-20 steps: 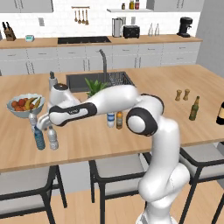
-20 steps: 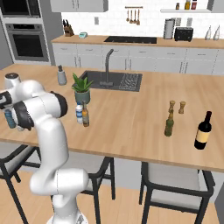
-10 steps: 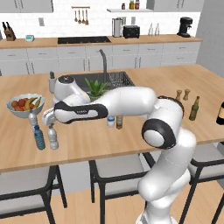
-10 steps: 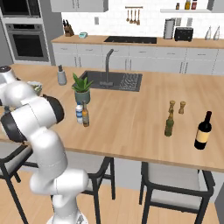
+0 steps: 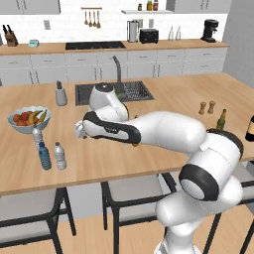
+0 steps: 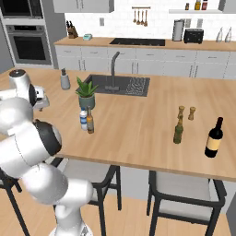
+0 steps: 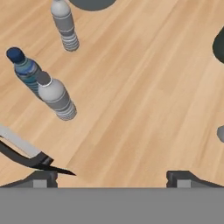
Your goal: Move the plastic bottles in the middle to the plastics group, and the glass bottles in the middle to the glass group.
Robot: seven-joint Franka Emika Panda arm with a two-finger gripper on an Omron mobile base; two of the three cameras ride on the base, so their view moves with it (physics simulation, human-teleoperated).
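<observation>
A fruit bowl [image 5: 26, 125], a grey dispenser [image 5: 60, 94] and a potted plant [image 6: 86, 93] stand on the wooden counter [image 5: 163, 96].

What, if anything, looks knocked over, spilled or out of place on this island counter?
Nothing stands out. The three plastic bottles near the fruit bowl stand upright, as do the brown bottle, green bottle and wine bottle. No spill shows.

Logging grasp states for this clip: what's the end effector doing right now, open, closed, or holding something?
End effector: open, fingertips wide apart with only bare wooden counter between them, holding nothing.
</observation>
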